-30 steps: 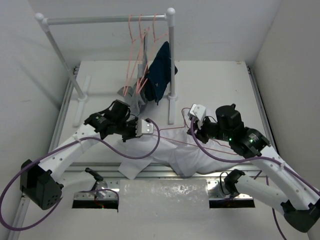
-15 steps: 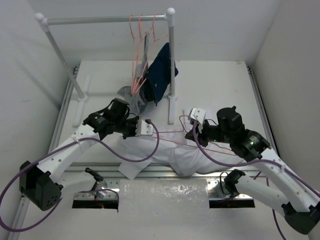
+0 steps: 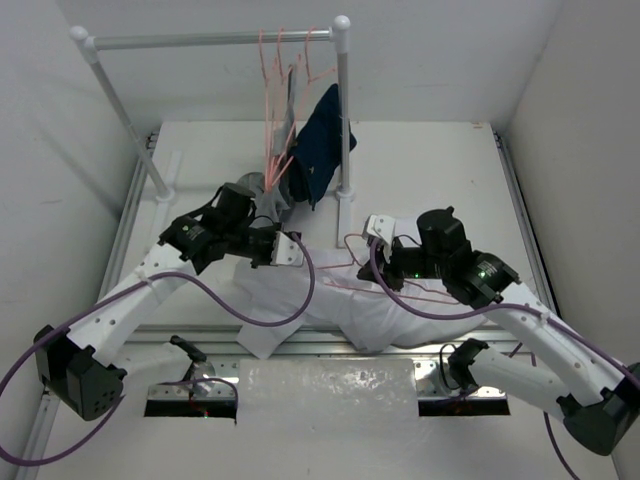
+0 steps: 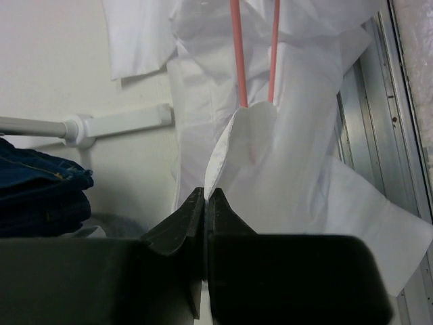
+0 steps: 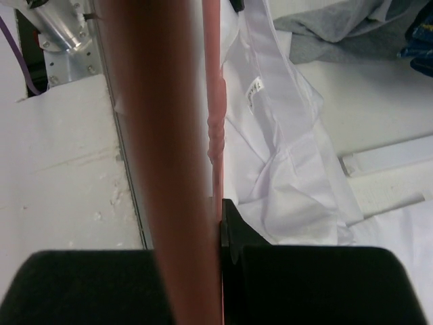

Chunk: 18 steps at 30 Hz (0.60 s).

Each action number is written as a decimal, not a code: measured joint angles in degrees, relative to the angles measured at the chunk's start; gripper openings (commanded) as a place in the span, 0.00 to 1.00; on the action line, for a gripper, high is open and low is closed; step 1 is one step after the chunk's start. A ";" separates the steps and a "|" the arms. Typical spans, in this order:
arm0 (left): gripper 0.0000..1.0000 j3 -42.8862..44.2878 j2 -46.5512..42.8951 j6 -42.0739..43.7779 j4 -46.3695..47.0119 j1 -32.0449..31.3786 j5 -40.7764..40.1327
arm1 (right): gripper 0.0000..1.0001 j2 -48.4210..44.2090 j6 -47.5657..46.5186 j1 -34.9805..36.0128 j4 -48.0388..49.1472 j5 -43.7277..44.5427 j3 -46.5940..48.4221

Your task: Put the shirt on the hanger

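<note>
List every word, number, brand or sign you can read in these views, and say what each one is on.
Neck label sewn inside the collar of the shirt: a few dark marks, too small and blurred to read.
Hanger: no writing on it.
Nothing else in any of the three views carries words, numbers or signs that can be read.

The top external camera looks down from above and behind the arm bases, far enough back to take in the whole surface [image 3: 430, 170] up to the white tube rail [image 3: 200, 40]. The left wrist camera looks along the left gripper [image 4: 204, 196], close above the shirt [image 4: 298, 156]. The right wrist camera looks past the right gripper [image 5: 220, 223], with the hanger [image 5: 215, 122] blurred just before its lens. All three views share the shirt.
</note>
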 measured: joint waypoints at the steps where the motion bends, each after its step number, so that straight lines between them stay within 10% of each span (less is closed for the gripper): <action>1: 0.00 0.57 0.00 -0.57 0.11 0.00 0.33 | 0.00 0.52 -0.02 0.00 0.98 -0.39 -0.07; 18: 0.00 4.87 -0.02 -2.01 -3.78 -0.74 7.26 | 0.00 10.14 1.86 0.00 14.10 -7.10 -1.22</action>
